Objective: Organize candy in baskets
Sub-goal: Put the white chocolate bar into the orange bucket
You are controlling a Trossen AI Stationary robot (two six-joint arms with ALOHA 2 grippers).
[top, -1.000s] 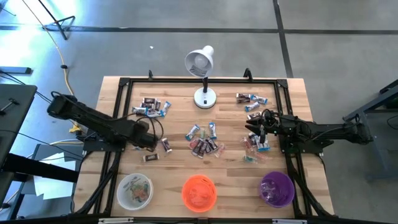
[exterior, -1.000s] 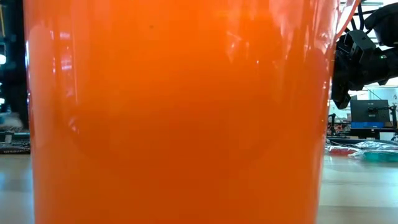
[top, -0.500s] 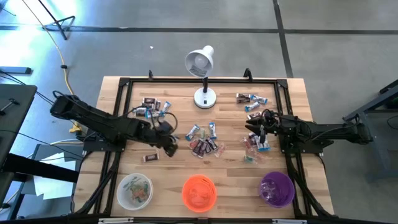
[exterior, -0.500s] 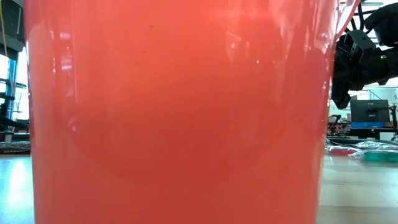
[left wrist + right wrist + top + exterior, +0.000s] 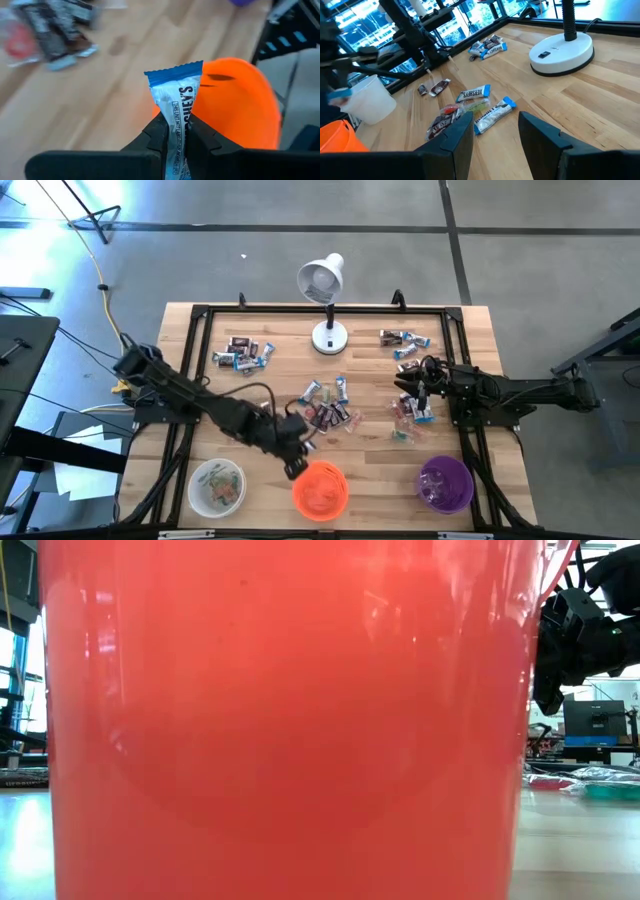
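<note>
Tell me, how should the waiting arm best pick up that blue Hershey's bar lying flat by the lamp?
Probably from straight above, across the middle of the blue Hershey's bar. It lies flat on the table, long and narrow, so the open right tool should straddle its short width, clear of the neighbouring blue-and-white candy.

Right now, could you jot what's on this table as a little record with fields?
left gripper: shut on blue-wrapped candy, at the orange basket rim
right gripper: open, empty, waiting above loose candies at the table's right
other baskets: white basket, purple basket
extra: white desk lamp
</note>
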